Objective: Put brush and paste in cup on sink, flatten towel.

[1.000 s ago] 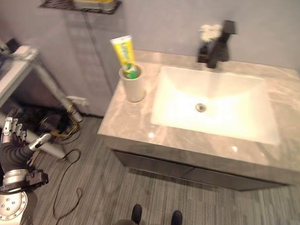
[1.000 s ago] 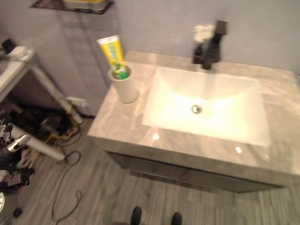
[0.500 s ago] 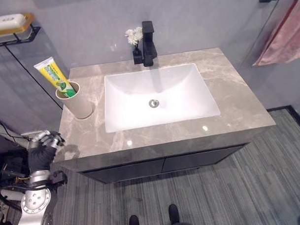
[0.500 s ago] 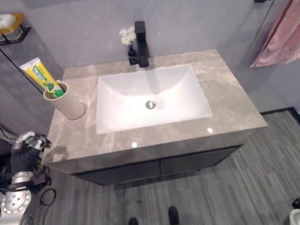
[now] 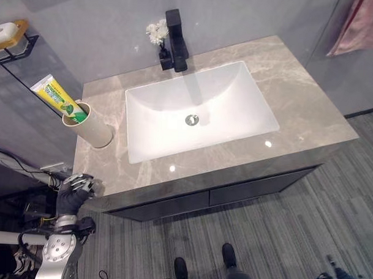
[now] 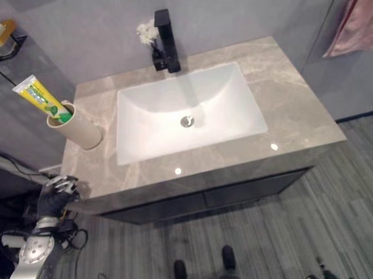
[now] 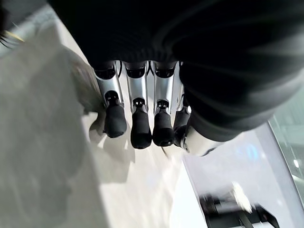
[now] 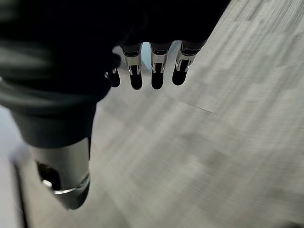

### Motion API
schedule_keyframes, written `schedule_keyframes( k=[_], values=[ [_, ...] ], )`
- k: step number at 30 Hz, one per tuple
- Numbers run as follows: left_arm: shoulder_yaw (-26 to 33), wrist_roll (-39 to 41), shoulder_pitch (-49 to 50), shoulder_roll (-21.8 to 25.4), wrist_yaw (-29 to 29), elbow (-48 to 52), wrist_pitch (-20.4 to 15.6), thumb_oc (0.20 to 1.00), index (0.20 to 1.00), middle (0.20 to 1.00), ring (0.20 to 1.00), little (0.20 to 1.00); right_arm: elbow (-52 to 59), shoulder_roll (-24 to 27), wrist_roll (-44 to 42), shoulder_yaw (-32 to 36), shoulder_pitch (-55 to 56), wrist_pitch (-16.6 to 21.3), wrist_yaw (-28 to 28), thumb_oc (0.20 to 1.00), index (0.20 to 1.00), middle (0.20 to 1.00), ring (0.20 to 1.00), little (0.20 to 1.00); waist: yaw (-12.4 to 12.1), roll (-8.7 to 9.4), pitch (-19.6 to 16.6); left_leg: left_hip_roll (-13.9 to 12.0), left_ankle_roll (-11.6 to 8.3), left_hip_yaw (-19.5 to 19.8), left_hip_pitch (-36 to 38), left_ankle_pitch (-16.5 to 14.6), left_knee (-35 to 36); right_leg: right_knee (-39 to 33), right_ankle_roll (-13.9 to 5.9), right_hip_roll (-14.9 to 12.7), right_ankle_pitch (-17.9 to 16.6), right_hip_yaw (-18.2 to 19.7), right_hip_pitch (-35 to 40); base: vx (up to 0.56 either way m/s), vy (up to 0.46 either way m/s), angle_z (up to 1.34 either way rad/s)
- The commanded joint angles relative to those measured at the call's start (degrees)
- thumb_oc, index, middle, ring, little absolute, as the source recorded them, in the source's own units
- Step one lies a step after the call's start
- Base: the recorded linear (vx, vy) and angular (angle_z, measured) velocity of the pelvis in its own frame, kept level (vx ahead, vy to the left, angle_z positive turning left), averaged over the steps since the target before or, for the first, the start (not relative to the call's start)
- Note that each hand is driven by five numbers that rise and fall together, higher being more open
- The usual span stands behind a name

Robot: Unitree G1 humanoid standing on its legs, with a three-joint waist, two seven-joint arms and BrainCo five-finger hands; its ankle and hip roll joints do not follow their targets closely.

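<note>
1. Left hand (image 5: 73, 194): fingers curled, clasping nothing, at the counter's (image 5: 298, 106) front-left corner; nearer the edge than a second ago.
2. Cup (image 5: 92, 126): upright on the counter's left, holding the toothpaste tube (image 5: 58, 98); no brush discernible.
3. Towel (image 5: 362, 26): hanging far right, not yet flattened; the camera has swung.
4. Right hand (image 8: 142, 71): fingers relaxed, empty, above the floor.

The right hand (image 8: 142, 71) is seen at the top of the frame, its dark ribbed cover spread across the upper left. A row of silver fingers (image 8: 156, 71) with dark tips is extended downward, relaxed and holding nothing. The thumb (image 8: 66, 175) is seen at the lower left. Grey striped flooring (image 8: 228, 142) is shown behind the hand.
</note>
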State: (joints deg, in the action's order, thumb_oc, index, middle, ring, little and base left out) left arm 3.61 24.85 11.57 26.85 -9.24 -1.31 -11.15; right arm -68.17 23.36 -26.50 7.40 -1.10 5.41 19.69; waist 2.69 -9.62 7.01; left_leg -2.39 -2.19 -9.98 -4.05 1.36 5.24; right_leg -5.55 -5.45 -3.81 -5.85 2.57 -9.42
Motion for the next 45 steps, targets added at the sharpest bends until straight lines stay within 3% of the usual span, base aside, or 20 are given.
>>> schedule_keyframes(
  k=[1,2,3,7,25,33,45],
  values=[
    [0.0,1.7,-4.1,2.0,2.4,-3.9,-0.4,0.200,0.200,0.200,0.200,0.200,1.6,-1.5,12.2,-5.6,-2.5,-2.8,-5.6,1.000,1.000,1.000,1.000,1.000,0.8,0.93,-0.1,-5.6,-5.61,2.1,-3.1,4.5,-0.2,0.5,-2.92,-2.2,3.2,-1.9,1.6,0.00,0.000,0.00],
    [0.0,1.8,-4.1,1.9,2.4,-4.0,-0.4,0.200,0.200,0.200,0.200,0.200,1.6,-1.5,12.2,-5.6,-2.5,-2.8,-5.6,1.000,1.000,1.000,1.000,1.000,0.8,0.92,-0.2,-5.6,-5.61,2.1,-3.2,4.5,-0.2,0.5,-2.92,-2.2,3.2,-1.9,1.6,0.00,0.000,0.00],
    [-1.6,1.8,-6.8,1.9,1.9,-6.1,-0.4,0.200,0.200,0.200,0.200,0.200,3.9,-2.8,20.2,-14.5,-3.5,-3.4,-8.0,1.000,1.000,1.000,1.000,1.000,0.6,1.04,0.1,-5.5,-5.67,2.2,-3.0,4.6,-0.2,0.5,-2.89,-2.2,3.4,-2.0,1.8,0.00,0.000,0.00],
    [-3.2,1.2,-11.7,2.7,0.6,-9.0,-0.3,0.200,0.200,0.200,0.200,0.200,8.4,-3.3,24.7,-20.3,-3.9,-3.7,-10.3,1.000,1.000,1.000,1.000,1.000,0.8,1.52,0.3,-5.6,-5.74,2.4,-3.7,5.0,-0.2,0.5,-2.70,-2.1,3.3,-2.3,1.4,0.02,-0.024,0.02],
    [-2.3,-3.2,-18.8,3.5,-4.6,-11.9,-0.3,0.200,0.200,0.200,0.200,0.200,5.3,-4.0,25.2,-16.9,0.3,-4.8,-8.6,1.000,1.000,1.000,1.000,1.000,2.4,4.26,0.1,-5.2,-5.18,2.7,-1.7,3.1,-0.2,0.5,-2.52,-2.4,4.4,-3.7,4.2,0.03,0.011,0.03],
    [-3.1,-5.6,-25.5,6.1,-8.3,-16.8,-1.0,0.200,0.200,0.200,0.200,0.200,6.4,-4.3,26.7,-19.3,0.5,-4.8,-8.9,1.000,1.000,1.000,1.000,1.000,3.3,4.41,0.5,-5.1,-5.16,1.9,-1.8,2.9,-0.2,0.5,-2.86,-2.7,3.9,-3.0,3.5,0.00,0.007,-0.01],
    [-5.7,-6.2,-37.9,13.7,-11.8,-27.7,-0.9,0.200,0.200,0.200,0.200,0.200,4.8,-3.0,27.6,-21.4,0.6,-4.9,-8.5,1.000,1.000,1.000,1.000,1.000,5.1,4.30,1.6,-5.1,-5.42,0.6,-3.1,3.2,-0.2,0.5,-3.43,-2.9,2.7,-1.4,0.5,0.00,0.009,-0.05]
  ],
)
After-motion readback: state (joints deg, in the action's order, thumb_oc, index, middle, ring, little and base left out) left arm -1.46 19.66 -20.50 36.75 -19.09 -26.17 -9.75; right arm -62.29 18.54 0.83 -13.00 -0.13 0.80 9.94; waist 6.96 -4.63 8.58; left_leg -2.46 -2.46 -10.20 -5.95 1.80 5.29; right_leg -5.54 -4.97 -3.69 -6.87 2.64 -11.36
